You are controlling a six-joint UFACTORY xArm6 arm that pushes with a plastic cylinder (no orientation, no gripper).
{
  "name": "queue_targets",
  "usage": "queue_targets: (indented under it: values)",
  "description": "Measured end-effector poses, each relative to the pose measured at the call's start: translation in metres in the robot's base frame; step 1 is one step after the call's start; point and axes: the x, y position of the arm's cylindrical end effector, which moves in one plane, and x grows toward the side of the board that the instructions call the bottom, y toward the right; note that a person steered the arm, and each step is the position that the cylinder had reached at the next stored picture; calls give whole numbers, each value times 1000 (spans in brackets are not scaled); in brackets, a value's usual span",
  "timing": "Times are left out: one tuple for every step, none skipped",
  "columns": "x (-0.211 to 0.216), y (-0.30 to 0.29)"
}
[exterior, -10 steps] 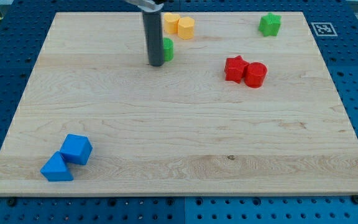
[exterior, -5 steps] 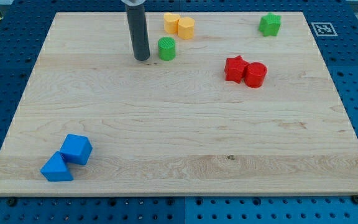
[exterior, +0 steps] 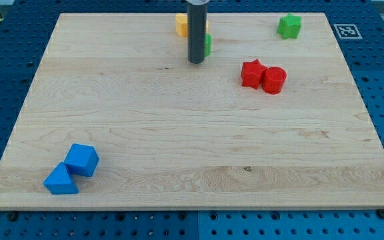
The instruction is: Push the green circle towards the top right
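Near the view's top: my tip (exterior: 196,63) against the small green circle block (exterior: 207,45), mostly hidden by the rod.
Fingers: none, only a rod.
Behind: yellow blocks (exterior: 181,24) on the wooden board (exterior: 179,133).

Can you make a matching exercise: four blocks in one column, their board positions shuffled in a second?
1. green star
2. blue cube
3. red cylinder
4. green circle

A. mostly hidden behind the rod, just above my tip
B. bottom left, touching a blue wedge
C. top right corner
D. right of centre, against a red star

Pairs: 1-C, 2-B, 3-D, 4-A
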Motion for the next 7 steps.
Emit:
queue_targets:
  values:
    - [-14,-15]
    - [-29,-13]
    - [-29,-11]
    - [-29,11]
    - [-29,43]
    - [-29,69]
    - [-29,100]
